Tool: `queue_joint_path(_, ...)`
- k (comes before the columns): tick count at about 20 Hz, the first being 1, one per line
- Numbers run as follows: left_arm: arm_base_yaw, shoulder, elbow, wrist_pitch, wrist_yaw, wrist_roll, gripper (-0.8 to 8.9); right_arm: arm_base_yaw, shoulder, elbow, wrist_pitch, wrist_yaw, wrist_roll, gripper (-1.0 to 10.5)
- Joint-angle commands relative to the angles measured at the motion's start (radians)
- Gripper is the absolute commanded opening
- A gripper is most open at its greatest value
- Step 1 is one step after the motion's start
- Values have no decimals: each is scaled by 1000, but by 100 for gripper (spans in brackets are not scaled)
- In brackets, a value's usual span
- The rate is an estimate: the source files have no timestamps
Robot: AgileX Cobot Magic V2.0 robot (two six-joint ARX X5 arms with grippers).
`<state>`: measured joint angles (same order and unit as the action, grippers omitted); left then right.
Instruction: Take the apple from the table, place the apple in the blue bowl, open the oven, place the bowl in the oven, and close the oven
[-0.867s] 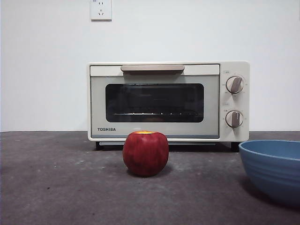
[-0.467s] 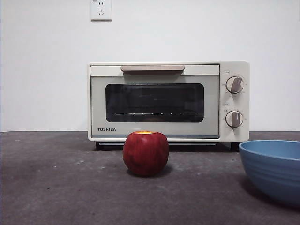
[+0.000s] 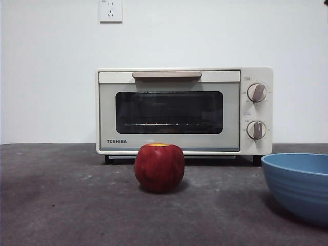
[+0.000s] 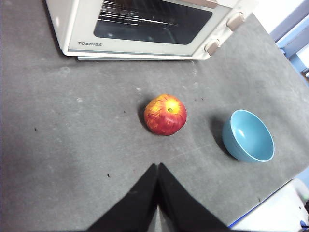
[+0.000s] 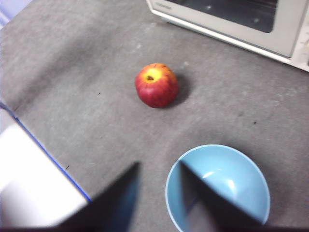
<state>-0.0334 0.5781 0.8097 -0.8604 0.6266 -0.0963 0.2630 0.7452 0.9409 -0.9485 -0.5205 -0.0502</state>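
Observation:
The dark red apple (image 3: 159, 167) stands on the table (image 3: 61, 205), in front of the middle of the oven (image 3: 169, 110), whose door is closed. The blue bowl (image 3: 300, 184) rests empty at the right, apart from the apple. In the left wrist view my left gripper (image 4: 157, 168) hovers shut and empty, high over the table and short of the apple (image 4: 165, 114), with the bowl (image 4: 248, 136) off to one side. My right gripper (image 5: 159, 169) hangs open and empty above the bowl's (image 5: 217, 188) rim, with the apple (image 5: 156, 85) beyond it. Neither gripper shows in the front view.
The oven carries a beige bar handle (image 3: 167, 75) and two knobs (image 3: 256, 93). A wall socket (image 3: 110, 10) sits high on the white wall. The table's edge (image 5: 48, 154), marked by a blue line, runs close to the right gripper.

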Motion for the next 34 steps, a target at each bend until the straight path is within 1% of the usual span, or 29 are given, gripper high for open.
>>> queue_joint_path(1,-2,3,20,6,2,17,7,31,22,17,21,-6,29,328)
queue_joint_path(3,-2,3,20,7,2,17,7,70,55,19,49,-5,51,328)
queue_joint_path(7,-2,3,20,7,2,17,7,182,184,44,183,7,102,328)
queue_joint_path(10,-2,3,20,8,2,17,7,261,337,121,216,67,102,328)
queue_joint_path(14,-2,3,20,8,2,17,7,317,565,267,217,78,90,331)
queue_joint_path(16,-2,3,20,8,2,17,7,349,670,332,216,102,89,331)
queue_joint_path(19,-2,3,20,8,3,17,7,378,793,403,215,147,87,342)
queue_joint_path(23,-2,3,20,8,3,17,7,414,899,428,219,233,75,361)
queue_joint_path(27,-2,3,20,12,3,17,7,436,972,428,269,245,73,364)
queue_joint_path(31,-2,3,20,11,3,17,7,455,1021,428,309,323,73,374)
queue_joint_path(34,-2,3,20,11,3,17,7,455,1044,428,319,339,75,379)
